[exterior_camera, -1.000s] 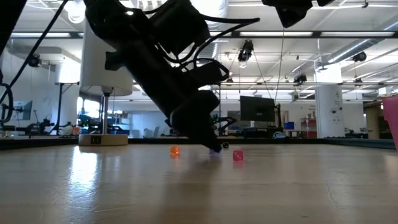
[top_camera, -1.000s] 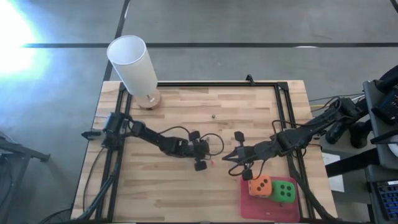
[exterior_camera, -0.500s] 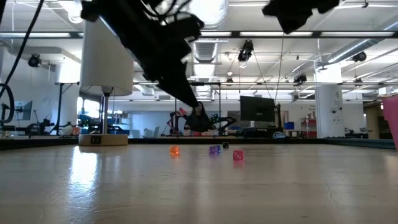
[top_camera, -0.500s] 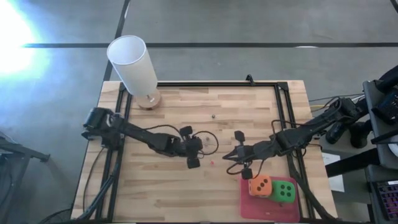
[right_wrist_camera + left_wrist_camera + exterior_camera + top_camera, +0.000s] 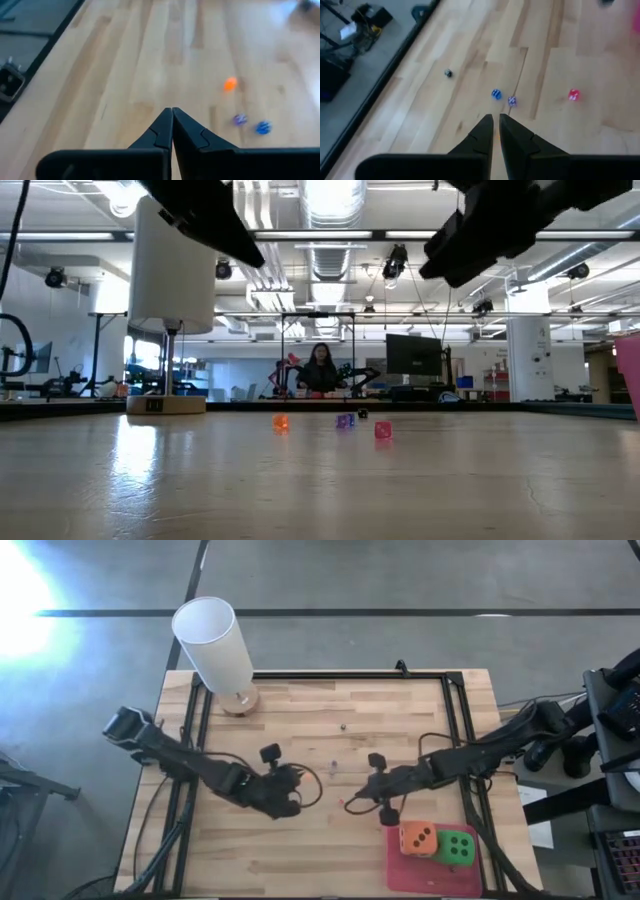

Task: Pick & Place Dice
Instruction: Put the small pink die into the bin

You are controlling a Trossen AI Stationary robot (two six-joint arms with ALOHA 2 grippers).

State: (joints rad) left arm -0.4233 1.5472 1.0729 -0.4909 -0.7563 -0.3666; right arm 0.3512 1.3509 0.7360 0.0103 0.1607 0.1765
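Two of the dice, the orange die [image 5: 417, 838] and the green die [image 5: 458, 848], are seen touching side by side on the pink mat [image 5: 420, 875] at the desk's [image 5: 300, 850] 5 o'clock corner. No other large dice are in view.

Neither claw is holding anything. The right claw [image 5: 352, 802] is hung over the middle of the desk with its fingers pressed together. The left claw [image 5: 295, 798] is just beside it at 9 o'clock, and only a thin slit is left between its fingers.

The step in hand is judged to be a gap between picks, or a reach not yet committed. From the right claw the two dice on the mat are found near, at about 4 o'clock.

A few much smaller dice are scattered on the bare wood. One is a red small die [image 5: 340, 804] close ahead of the right claw, and a bluish small die [image 5: 333, 764] lies toward 12 o'clock.

For any next pick, a claw would have to be opened wide, brought over a die and lowered squarely.
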